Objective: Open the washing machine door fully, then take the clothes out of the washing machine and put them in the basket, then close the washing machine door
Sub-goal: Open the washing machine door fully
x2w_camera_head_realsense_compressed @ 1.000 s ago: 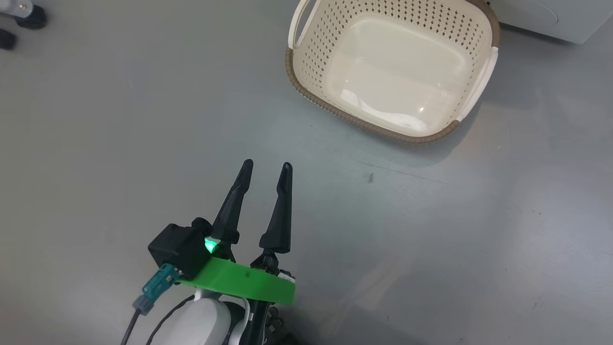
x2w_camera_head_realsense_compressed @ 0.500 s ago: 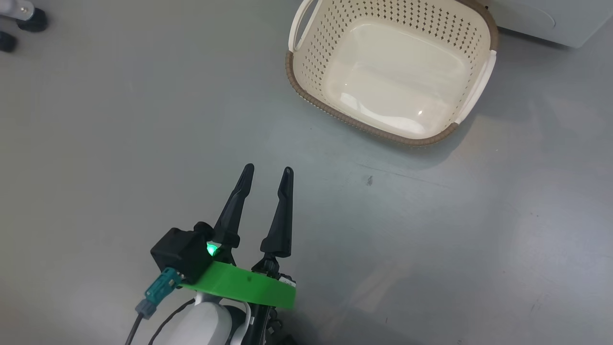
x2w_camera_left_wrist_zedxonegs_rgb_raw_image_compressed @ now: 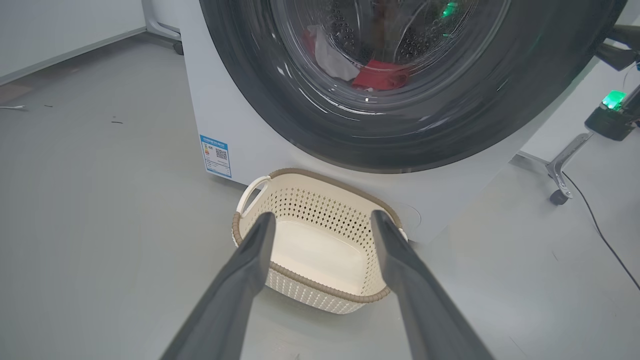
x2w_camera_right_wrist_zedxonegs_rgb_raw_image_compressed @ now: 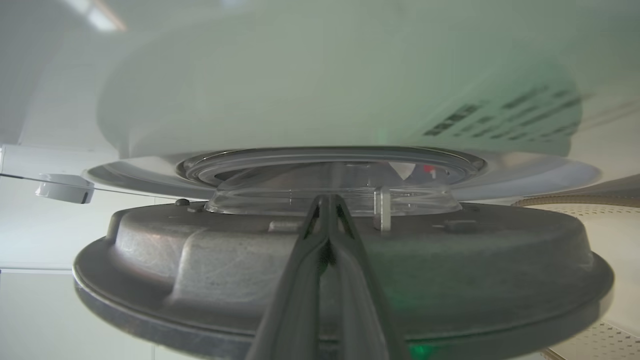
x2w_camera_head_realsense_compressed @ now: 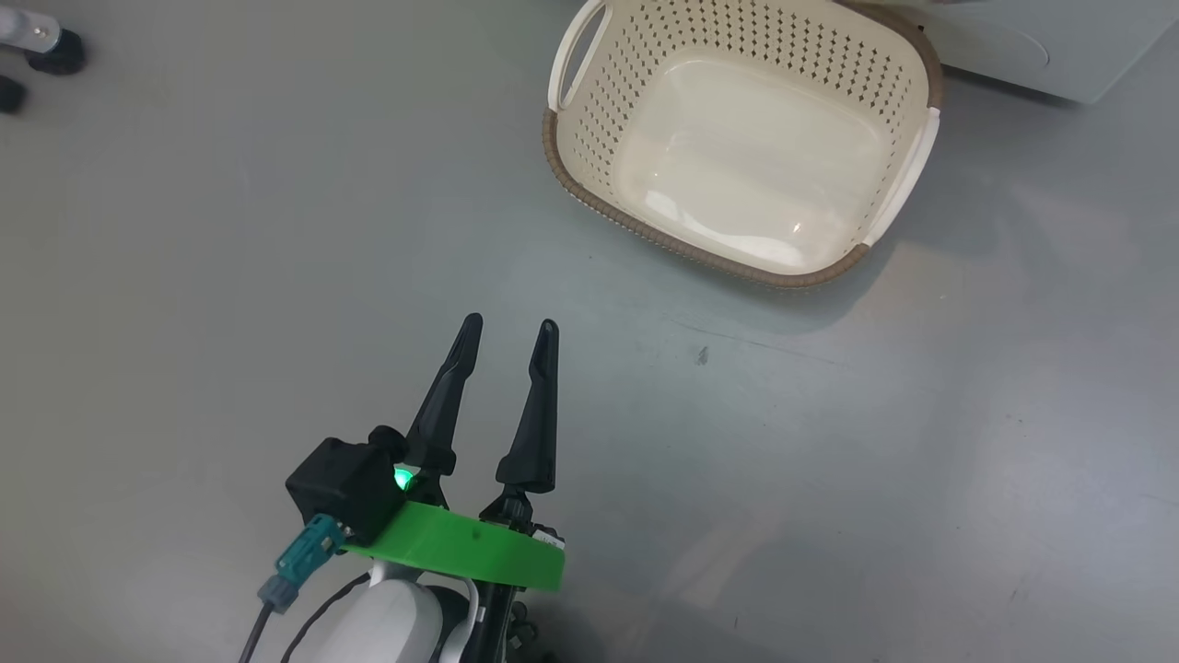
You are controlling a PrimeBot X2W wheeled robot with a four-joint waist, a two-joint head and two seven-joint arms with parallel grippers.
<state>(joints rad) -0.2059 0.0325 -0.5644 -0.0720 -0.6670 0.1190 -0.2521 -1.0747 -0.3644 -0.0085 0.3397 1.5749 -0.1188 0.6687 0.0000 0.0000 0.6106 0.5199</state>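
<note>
We are in the first step: swinging the door [x2w_camera_right_wrist_zedxonegs_rgb_raw_image_compressed: 200,260] fully open. In the right wrist view the right jaws are pressed together and hold nothing. Their fingers [x2w_camera_right_wrist_zedxonegs_rgb_raw_image_compressed: 300,285] reach across the door's grey inner face, tips at the foot of the glass bowl [x2w_camera_right_wrist_zedxonegs_rgb_raw_image_compressed: 330,187] at frame centre. The door stands ajar, a gap showing between its rim and the white front of the washing machine [x2w_camera_right_wrist_zedxonegs_rgb_raw_image_compressed: 300,85] above it. We advise pushing outward along the hinge arc with the tips on the metal, not the glass, so they cannot skid. The left jaws, lower centre of the head view, are spread wide and empty. The basket [x2w_camera_head_realsense_compressed: 608,138] lies upper right there, empty. The clothes [x2w_camera_left_wrist_zedxonegs_rgb_raw_image_compressed: 380,77] lie in the drum [x2w_camera_left_wrist_zedxonegs_rgb_raw_image_compressed: 342,25], top centre of the left wrist view.
</note>
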